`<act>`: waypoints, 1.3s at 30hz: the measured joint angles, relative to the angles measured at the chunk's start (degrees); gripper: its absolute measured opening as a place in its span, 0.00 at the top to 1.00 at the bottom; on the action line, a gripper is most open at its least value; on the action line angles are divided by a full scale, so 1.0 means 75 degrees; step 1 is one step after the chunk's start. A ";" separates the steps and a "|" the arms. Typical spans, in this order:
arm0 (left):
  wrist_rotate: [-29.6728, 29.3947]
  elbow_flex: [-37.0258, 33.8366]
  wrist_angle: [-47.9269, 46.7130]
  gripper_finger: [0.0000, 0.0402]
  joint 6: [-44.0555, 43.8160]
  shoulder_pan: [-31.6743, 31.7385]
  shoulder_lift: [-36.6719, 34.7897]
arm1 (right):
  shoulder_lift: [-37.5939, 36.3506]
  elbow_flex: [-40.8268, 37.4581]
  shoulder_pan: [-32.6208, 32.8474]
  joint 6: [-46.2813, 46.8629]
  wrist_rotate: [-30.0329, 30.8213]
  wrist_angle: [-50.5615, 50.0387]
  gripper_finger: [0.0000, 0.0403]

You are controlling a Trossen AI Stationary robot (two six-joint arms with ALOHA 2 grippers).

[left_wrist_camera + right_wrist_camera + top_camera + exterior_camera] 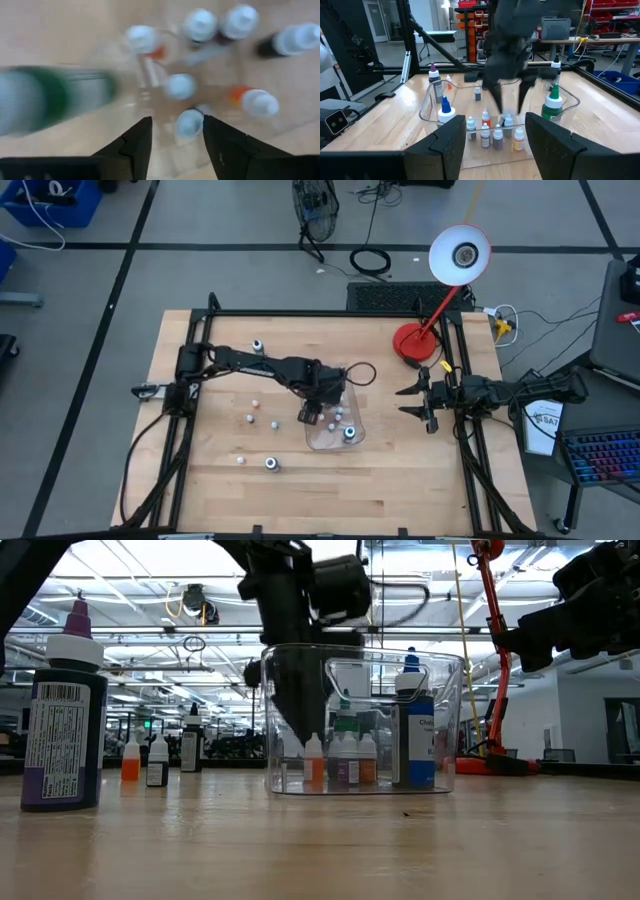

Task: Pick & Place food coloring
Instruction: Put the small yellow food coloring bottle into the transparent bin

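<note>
Reaching down into the clear plastic tray (352,418), our left gripper (310,416) has its fingers spread, and between the tips we see a small white-capped bottle (189,122) that we have just let go. Our right gripper (424,402) waits at the table's right edge near the red lamp (420,340), its fingers also parted and holding nothing.

Inside the tray we count a cluster of tiny food coloring bottles (340,760) standing upright on its floor: in the low view two have orange bodies, the others pale or dark bodies, all with white caps. A taller blue-capped bottle (414,730) stands at one side of the tray, and a green-capped one (551,104) at the other side.

Outside the tray, more bottles are scattered on the wooden table (400,480): a large dark bottle with a purple tip (65,720) closest to the low camera, and a few small ones (157,760) farther back, among them an orange one (131,758). From above we see several loose bottles (250,420) left of the tray and one (258,344) near the far edge.

The tray's walls and the neighbouring bottles crowd closely around our left fingers.
</note>
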 joint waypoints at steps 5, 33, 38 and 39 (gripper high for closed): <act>-0.0517 0.0042 0.0100 0.55 -0.0062 0.0064 -0.0626 | 0.0000 0.0000 0.0002 0.0000 0.0000 0.0000 0.52; -0.1334 -0.2911 -0.4014 0.27 -0.6657 -0.0789 -0.3152 | 0.0050 0.0001 0.0002 0.0000 0.0000 -0.0001 0.52; -0.1259 -0.3895 -0.3060 0.14 -0.6684 -0.0609 -0.3341 | 0.0050 0.0000 0.0002 0.0000 0.0001 -0.0003 0.52; -0.1160 -0.4047 -0.2780 0.12 -0.6568 -0.0569 -0.3412 | 0.0050 0.0000 0.0002 0.0000 0.0000 -0.0003 0.52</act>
